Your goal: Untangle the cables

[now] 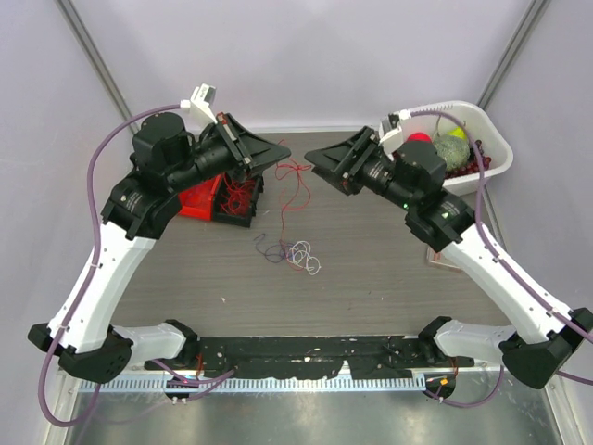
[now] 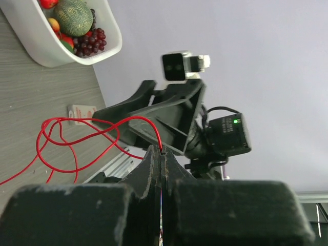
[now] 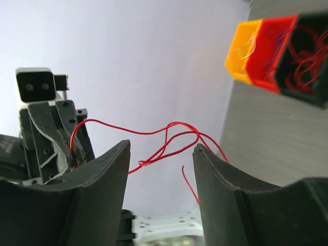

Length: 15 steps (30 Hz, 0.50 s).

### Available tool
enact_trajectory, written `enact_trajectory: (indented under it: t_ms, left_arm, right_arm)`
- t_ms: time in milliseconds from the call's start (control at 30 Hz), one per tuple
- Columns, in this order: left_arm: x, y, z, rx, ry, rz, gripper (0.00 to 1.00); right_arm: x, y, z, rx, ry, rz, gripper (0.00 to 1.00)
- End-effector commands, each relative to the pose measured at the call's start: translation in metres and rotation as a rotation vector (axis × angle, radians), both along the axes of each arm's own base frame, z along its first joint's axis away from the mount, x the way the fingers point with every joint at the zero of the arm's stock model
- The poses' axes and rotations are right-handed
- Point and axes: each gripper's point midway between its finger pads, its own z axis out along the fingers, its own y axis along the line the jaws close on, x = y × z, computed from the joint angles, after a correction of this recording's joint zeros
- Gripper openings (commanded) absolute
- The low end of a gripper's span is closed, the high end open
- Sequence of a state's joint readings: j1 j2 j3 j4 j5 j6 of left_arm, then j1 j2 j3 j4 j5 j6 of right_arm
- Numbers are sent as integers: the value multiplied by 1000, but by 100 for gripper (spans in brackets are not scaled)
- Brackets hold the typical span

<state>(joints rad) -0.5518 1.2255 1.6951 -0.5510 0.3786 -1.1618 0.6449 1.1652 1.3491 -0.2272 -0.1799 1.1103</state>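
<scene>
Above the grey worktop [image 1: 389, 278], the left arm's fingers [image 1: 276, 151] are pressed together on a red cable [image 1: 295, 181] that hangs in loops below them, just right of a black bin [image 1: 239, 199] stuffed with more red wire. A small loose tangle of purple and white cables [image 1: 295, 252] lies near the worktop's middle. The right arm's fingers [image 1: 324, 159] stand apart, gripping nothing, tips facing the left pair. A white tub of fruit [image 1: 500, 146] sits at far right.
</scene>
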Motion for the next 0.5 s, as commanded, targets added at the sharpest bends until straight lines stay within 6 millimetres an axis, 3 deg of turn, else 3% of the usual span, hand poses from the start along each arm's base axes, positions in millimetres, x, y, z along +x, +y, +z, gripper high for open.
enact_trajectory:
  t_ms: [0, 467]
  left_arm:
    - [2, -3, 15, -30, -85, -25, 0]
    - [8, -11, 7, -29, -78, -48, 0]
  right_arm:
    - [-11, 2, 42, 384, 129, 51, 57]
    - [-2, -5, 28, 568, 306, 1, 53]
